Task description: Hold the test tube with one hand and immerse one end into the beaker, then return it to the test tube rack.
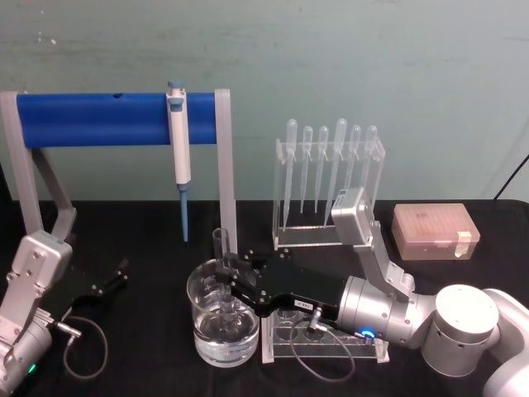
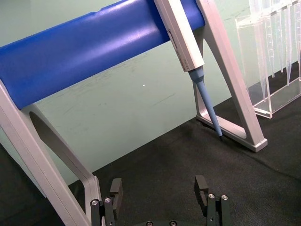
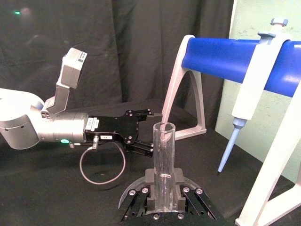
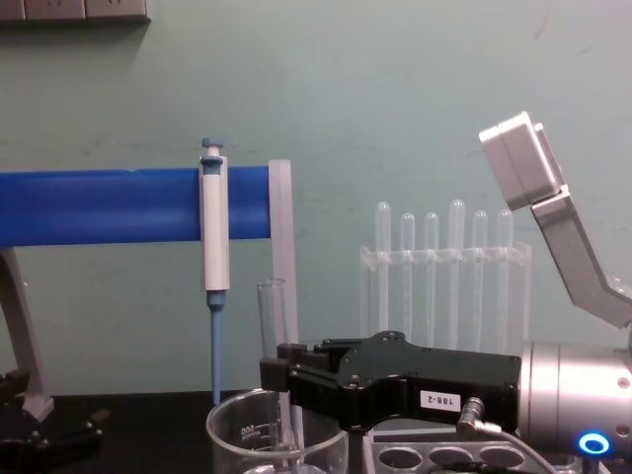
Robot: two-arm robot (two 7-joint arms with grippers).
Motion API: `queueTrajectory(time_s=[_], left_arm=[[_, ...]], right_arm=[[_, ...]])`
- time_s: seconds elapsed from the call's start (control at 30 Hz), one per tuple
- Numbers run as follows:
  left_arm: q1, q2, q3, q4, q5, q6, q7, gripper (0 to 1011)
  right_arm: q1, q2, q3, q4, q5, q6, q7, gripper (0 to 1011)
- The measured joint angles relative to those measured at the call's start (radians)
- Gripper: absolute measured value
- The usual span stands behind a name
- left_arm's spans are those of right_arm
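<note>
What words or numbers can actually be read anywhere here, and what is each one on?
"188-2": on the white label on the side of the right gripper, which holds the test tube; read from the chest view.
White graduation markings on the beaker: one reads "008", mirrored, in the chest view; the rest are too small to read.
White labels on the left gripper: too blurred to read.

The head view looks forward and down over the black bench, taking in the blue bar stand, the beaker and the pipette rack before the green wall. The chest view sits lower, above the beaker's rim, with the right gripper near and large. The left wrist view looks from low near the bench toward the stand and the pipettor. The right wrist view faces across the bench toward the left arm, the test tube close before it. All four share the stand and pipettor.
</note>
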Motion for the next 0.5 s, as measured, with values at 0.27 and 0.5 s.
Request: queueTrajectory(time_s=[0.27,0.5], left_arm=[[0.0,0.0,0.0,0.0,0.0,0.0,0.0,1000],[0.0,0.0,0.0,0.0,0.0,0.0,0.0,1000]], right_arm=[[0.0,0.0,0.0,0.0,0.0,0.0,0.0,239],[0.0,0.0,0.0,0.0,0.0,0.0,0.0,239]])
